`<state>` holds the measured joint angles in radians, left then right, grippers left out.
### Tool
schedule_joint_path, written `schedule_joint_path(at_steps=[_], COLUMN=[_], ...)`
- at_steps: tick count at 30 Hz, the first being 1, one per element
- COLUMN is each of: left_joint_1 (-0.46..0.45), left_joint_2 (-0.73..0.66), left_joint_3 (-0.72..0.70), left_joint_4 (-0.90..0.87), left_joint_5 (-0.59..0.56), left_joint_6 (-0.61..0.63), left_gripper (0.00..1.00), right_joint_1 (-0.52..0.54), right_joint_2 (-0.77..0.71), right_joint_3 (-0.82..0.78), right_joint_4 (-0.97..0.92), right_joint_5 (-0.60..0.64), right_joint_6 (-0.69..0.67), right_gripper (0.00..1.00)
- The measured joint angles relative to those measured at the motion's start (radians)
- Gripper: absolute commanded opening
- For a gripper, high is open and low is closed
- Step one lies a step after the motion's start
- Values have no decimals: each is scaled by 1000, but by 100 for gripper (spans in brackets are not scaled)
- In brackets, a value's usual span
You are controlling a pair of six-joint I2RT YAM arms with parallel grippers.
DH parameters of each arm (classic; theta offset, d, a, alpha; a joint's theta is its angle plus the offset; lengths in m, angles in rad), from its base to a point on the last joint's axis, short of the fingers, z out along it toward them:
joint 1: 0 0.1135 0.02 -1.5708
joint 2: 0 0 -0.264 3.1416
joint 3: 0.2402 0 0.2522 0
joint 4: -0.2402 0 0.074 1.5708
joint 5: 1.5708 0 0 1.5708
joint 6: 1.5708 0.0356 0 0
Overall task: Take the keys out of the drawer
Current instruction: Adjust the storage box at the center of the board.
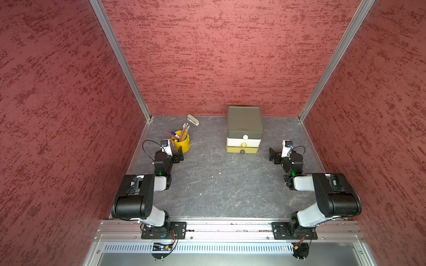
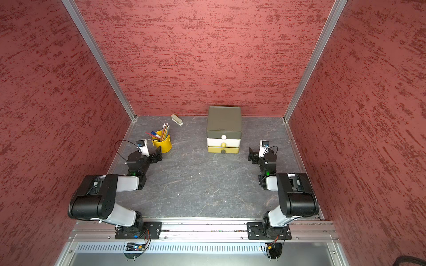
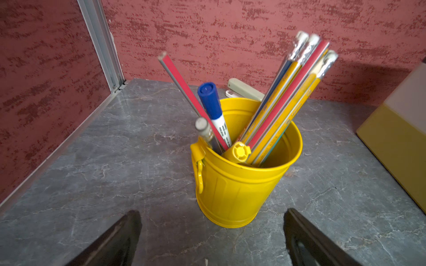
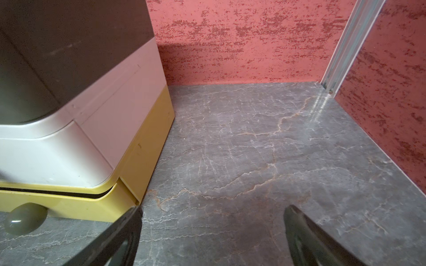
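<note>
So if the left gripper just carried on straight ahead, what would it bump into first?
Most likely the yellow pencil bucket. In the left wrist view it stands directly ahead of the open left gripper, roughly centred in its line, with nothing in between.

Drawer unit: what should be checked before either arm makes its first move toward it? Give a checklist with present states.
1. The left hand is open and empty: ok.
2. The right hand is open and empty: ok.
3. The bottom knob on the drawer unit is unobstructed: ok.
4. Which drawer holds the keys: cannot tell; none are visible.
5. The pencil bucket is clear of the left hand: not ok, it stands right ahead of it.
</note>
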<state>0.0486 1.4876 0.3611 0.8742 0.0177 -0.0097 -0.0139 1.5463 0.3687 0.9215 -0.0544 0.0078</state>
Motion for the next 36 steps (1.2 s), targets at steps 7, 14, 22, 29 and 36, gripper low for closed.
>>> schedule_joint_path(at_steps=[7, 14, 22, 29, 36], left_joint_1=[8, 5, -27, -136, -307], left_joint_2=[-187, -424, -660, -607, -344], left_joint_3=[0, 29, 237, 515, 814], left_joint_4=[-99, -309, -707, -1007, -1191], left_joint_5=[0, 0, 0, -4, -1], left_joint_6=[0, 0, 0, 0, 0], left_gripper=[100, 100, 100, 100, 100], right_joint_1=[-1, -1, -1, -1, -2], right_joint_2=[-80, -253, -451, -430, -270], right_joint_3=[-1, -1, 136, 476, 732], right_joint_4=[-43, -154, -528, -956, -1216], right_joint_5=[37, 71, 101, 13, -190], right_joint_6=[13, 41, 189, 357, 478], right_gripper=[99, 99, 99, 99, 98])
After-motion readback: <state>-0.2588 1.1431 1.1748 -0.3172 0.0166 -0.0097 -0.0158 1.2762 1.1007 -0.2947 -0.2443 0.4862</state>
